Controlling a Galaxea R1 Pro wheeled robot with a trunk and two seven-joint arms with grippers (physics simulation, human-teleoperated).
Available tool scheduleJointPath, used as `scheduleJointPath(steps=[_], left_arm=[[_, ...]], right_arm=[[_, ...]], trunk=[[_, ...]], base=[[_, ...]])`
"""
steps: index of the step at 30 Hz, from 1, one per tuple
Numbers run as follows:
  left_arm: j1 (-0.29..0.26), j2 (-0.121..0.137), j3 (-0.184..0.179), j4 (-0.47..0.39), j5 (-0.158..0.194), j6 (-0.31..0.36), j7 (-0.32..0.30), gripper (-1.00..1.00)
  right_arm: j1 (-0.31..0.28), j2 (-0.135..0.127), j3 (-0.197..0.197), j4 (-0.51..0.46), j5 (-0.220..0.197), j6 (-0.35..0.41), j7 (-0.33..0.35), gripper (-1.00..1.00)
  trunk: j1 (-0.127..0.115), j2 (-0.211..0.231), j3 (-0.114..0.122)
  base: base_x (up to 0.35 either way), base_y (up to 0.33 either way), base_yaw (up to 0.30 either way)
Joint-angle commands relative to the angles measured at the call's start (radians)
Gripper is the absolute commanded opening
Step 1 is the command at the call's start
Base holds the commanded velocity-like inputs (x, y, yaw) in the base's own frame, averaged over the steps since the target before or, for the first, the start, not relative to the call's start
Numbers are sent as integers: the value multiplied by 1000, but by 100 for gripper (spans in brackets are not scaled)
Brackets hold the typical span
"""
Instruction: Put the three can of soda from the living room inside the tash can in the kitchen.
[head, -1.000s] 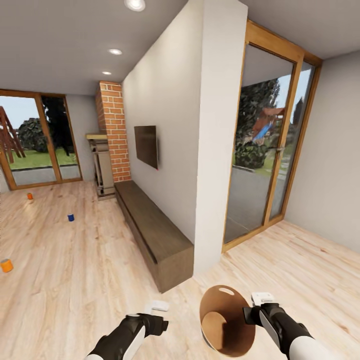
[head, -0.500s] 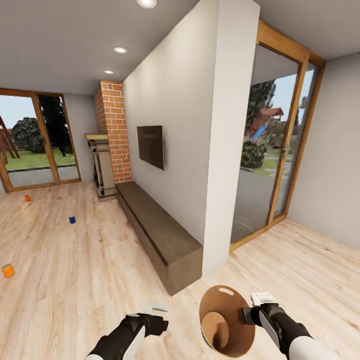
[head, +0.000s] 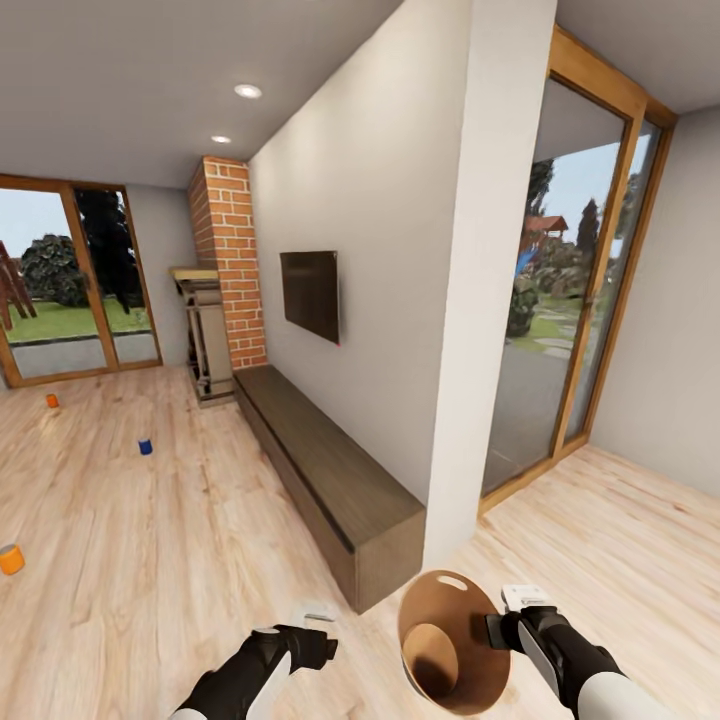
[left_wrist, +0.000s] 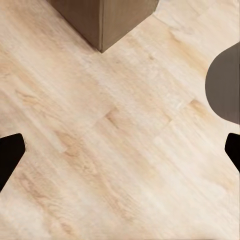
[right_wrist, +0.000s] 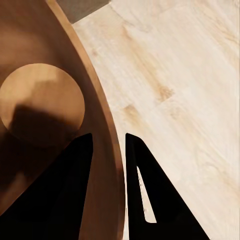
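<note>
Three cans of soda stand on the light wood floor of the living room at the left: an orange one (head: 51, 400) near the far glass door, a dark blue one (head: 145, 446) in the middle, and a nearer orange one (head: 11, 559) at the frame's edge. My right gripper (head: 495, 630) (right_wrist: 109, 145) is shut on the rim of the trash can (head: 450, 640) (right_wrist: 40, 60), one finger inside its coppery wall and one outside. The bin hangs tilted, its mouth toward me, and it is empty. My left gripper (head: 318, 618) (left_wrist: 120, 155) is open over bare floor, holding nothing.
A long dark wooden bench (head: 330, 480) (left_wrist: 105, 20) runs along the white wall (head: 400, 300) under a wall TV (head: 310, 295), its near corner just ahead of my arms. Behind it is a brick fireplace (head: 225, 270). Glass doors (head: 560, 330) stand at the right.
The whole picture has shifted: the camera has moved forward, so the wall end and bench look nearer. Both arms and the held trash can keep their places in the view.
</note>
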Motion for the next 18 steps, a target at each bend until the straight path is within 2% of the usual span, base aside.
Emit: scheduleJointPath(steps=[1,11,18], left_arm=[[0,0,0,0,0,0,0,100],[0,-1,0,1,0,0,0,100],[0,0,0,1,0,0,-2,100]], right_arm=[[-1,0,-3,-1,-9,0,4,-100],[-1,0,-3,0,-9,1,4,-100],[-1,0,-2,0,-9,2,4,-100]], trunk=[[0,0,0],[0,0,0],[0,0,0]], base=[[188,265,0],[115,310,-7],[82,334,-162]])
